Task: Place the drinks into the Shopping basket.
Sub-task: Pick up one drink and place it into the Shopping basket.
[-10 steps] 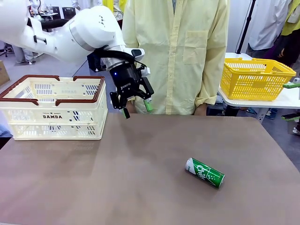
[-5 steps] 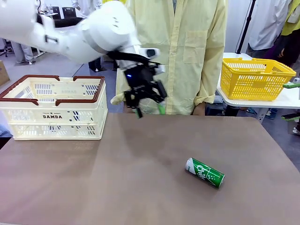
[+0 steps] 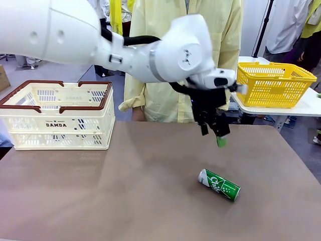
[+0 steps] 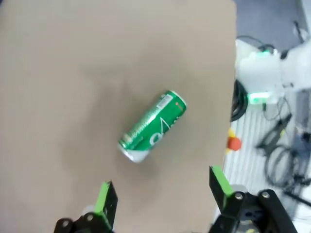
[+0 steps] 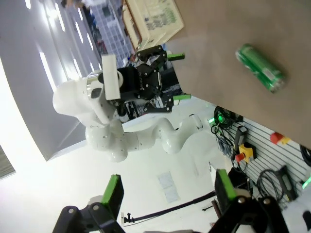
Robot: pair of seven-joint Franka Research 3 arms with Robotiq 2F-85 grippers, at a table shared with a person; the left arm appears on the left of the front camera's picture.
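Observation:
One drink, a green can (image 3: 219, 185) with white lettering, lies on its side on the brown table, right of the middle. My left gripper (image 3: 214, 132) hangs open above and just behind it, with the left arm reaching across from the left. In the left wrist view the can (image 4: 153, 125) lies ahead of the open left gripper (image 4: 163, 194), nothing between the green pads. The cream Shopping basket (image 3: 57, 124) with dark red rim stands at the far left. My right gripper (image 5: 169, 189) is open and holds nothing; beyond it are the can (image 5: 260, 67) and the basket (image 5: 154, 17).
A person in a pale yellow coat (image 3: 200, 50) stands at the far edge of the table. A yellow mesh basket (image 3: 273, 83) sits on a side table at the right. Bare tabletop (image 3: 125, 191) stretches between the crate and the can.
My left arm has swung from beside the Shopping basket to the right across the table and now hangs over the can. Its jaws stayed open. The can has not moved.

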